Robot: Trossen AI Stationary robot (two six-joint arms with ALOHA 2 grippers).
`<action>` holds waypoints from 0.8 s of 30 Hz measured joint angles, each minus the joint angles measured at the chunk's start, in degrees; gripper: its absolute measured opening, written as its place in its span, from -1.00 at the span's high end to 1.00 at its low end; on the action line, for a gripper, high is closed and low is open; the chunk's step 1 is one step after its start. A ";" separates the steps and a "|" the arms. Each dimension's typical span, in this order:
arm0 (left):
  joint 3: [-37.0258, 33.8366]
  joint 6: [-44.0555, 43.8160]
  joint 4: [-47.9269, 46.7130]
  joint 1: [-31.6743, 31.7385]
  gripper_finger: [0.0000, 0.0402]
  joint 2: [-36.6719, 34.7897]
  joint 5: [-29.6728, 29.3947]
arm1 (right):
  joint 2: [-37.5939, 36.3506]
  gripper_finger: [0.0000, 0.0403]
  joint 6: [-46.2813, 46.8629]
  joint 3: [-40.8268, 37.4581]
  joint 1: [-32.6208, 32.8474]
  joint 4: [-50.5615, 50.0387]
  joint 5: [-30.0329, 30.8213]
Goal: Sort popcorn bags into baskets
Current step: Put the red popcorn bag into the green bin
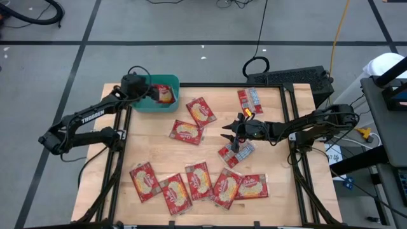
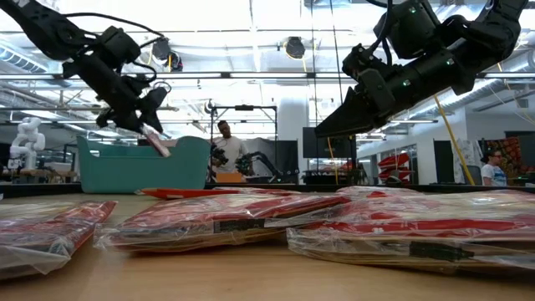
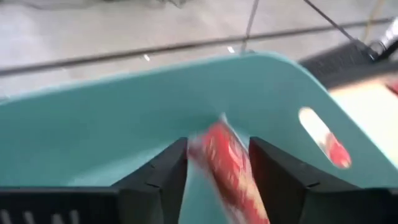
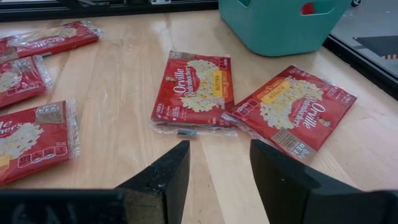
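Observation:
The teal bin [image 1: 162, 108] stands at the table's far left corner. My left gripper [image 3: 217, 162] hovers over it, open, with a red popcorn bag [image 3: 227, 165] edge-on between its fingers, slanting down into the bin [image 2: 134, 163]. My right gripper [image 1: 230, 135] is open in the air over the table's middle right, above a bag [image 1: 236, 152]. Two bags [image 4: 196, 90] [image 4: 292, 112] lie flat ahead of it. Several more lie flat along the near edge [image 1: 199, 180]. My left gripper has the bag [image 2: 156, 140] standing between its open fingers, pointing down into the bin. The bag shows blurred while the fingers show sharp. I cannot tell whether either finger touches it.
A bag showing its silvery back [image 1: 249, 100] lies near the far right edge. Black rails frame the table [image 1: 289, 127]. Bare wood lies left of centre [image 1: 149, 140]. A keyboard [image 1: 289, 77] sits beyond the right edge. People stand in the room behind [image 2: 226, 146].

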 joint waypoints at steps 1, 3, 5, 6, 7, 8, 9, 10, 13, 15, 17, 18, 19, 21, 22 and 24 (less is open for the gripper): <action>0.24 0.34 0.16 0.20 0.05 0.00 -0.86 | -0.01 0.21 0.00 0.00 0.00 0.00 0.00; 1.00 1.01 0.17 0.87 -0.02 0.00 -1.90 | 0.00 0.21 0.21 0.00 0.00 0.00 0.00; 1.72 1.60 0.40 1.47 -0.09 -0.02 -2.16 | 0.00 0.21 0.50 0.00 0.00 0.00 -0.10; 2.02 1.90 0.38 1.57 -0.12 -0.02 -2.23 | 0.00 0.21 0.68 0.00 0.00 0.00 -0.11; 2.25 2.22 0.33 1.56 -0.15 -0.06 -1.98 | 0.00 0.21 0.79 0.00 0.01 0.00 -0.13; 2.44 2.86 0.26 1.53 -0.17 -0.14 -1.35 | 0.00 0.21 0.87 0.00 0.02 0.00 -0.13; 2.67 3.49 0.17 1.27 -0.19 -0.24 -0.94 | 0.00 0.21 0.85 0.00 0.02 0.00 -0.13; 2.94 3.93 0.19 0.95 -0.20 -0.30 -0.56 | 0.00 0.21 0.85 0.00 0.02 0.00 -0.13; 3.39 4.33 -0.18 -0.94 -0.18 -0.33 1.30 | 0.00 0.21 0.69 0.00 0.02 0.00 -0.13; 3.39 4.29 -0.97 -2.78 -0.15 -0.47 3.48 | 0.00 0.21 0.66 0.00 0.02 -0.01 -0.13; 3.41 4.26 -2.62 -5.47 -0.10 -0.57 4.74 | 0.00 0.21 0.66 0.00 0.02 0.00 -0.06; 3.43 4.20 -3.58 -7.06 -0.08 -0.57 4.89 | 0.00 0.21 0.69 0.00 0.00 0.00 -0.01; 3.43 4.01 -4.56 -8.70 -0.05 -0.56 4.96 | 0.00 0.21 0.77 0.00 -0.05 0.00 0.07; 3.43 3.86 -5.54 -12.45 0.00 -0.57 4.92 | 0.00 0.21 0.77 0.00 -0.29 0.00 0.09; 3.42 3.87 -5.59 -14.70 0.03 -0.57 4.43 | 0.00 0.21 0.84 0.00 -0.38 -0.01 0.13; 3.19 3.91 -5.75 -19.98 0.09 -0.62 1.83 | 0.00 0.21 1.07 0.00 -0.44 -0.01 0.23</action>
